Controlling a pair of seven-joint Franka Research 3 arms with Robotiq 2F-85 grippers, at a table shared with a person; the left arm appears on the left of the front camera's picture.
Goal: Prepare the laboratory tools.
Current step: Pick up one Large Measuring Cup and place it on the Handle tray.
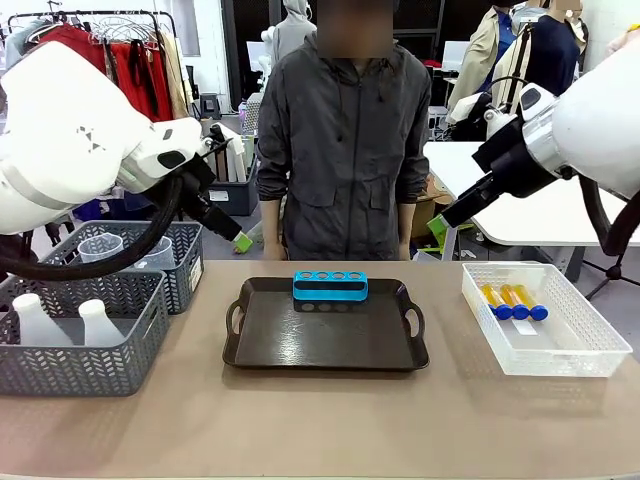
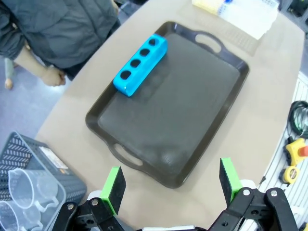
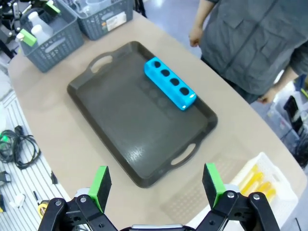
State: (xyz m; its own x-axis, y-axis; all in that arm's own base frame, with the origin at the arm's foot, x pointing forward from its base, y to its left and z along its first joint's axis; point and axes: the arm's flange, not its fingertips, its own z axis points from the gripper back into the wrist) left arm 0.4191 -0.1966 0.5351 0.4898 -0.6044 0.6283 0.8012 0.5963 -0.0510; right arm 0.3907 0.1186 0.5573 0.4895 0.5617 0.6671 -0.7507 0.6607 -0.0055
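Left tool (image 2: 171,180), jaws spread, far from blue tube rack (image 2: 140,64) on tray (image 2: 192,120)

You have bare table (image 1: 320,430) along the near edge and most of the dark tray (image 1: 330,340) free. The blue tube rack (image 1: 330,286) blocks its far edge; grey mesh baskets (image 1: 100,350) close off the left, a white basket (image 1: 585,340) the right, a person (image 1: 345,150) the far side.

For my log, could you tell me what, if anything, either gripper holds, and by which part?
Nothing is held: the left gripper and the right gripper are both open and empty.
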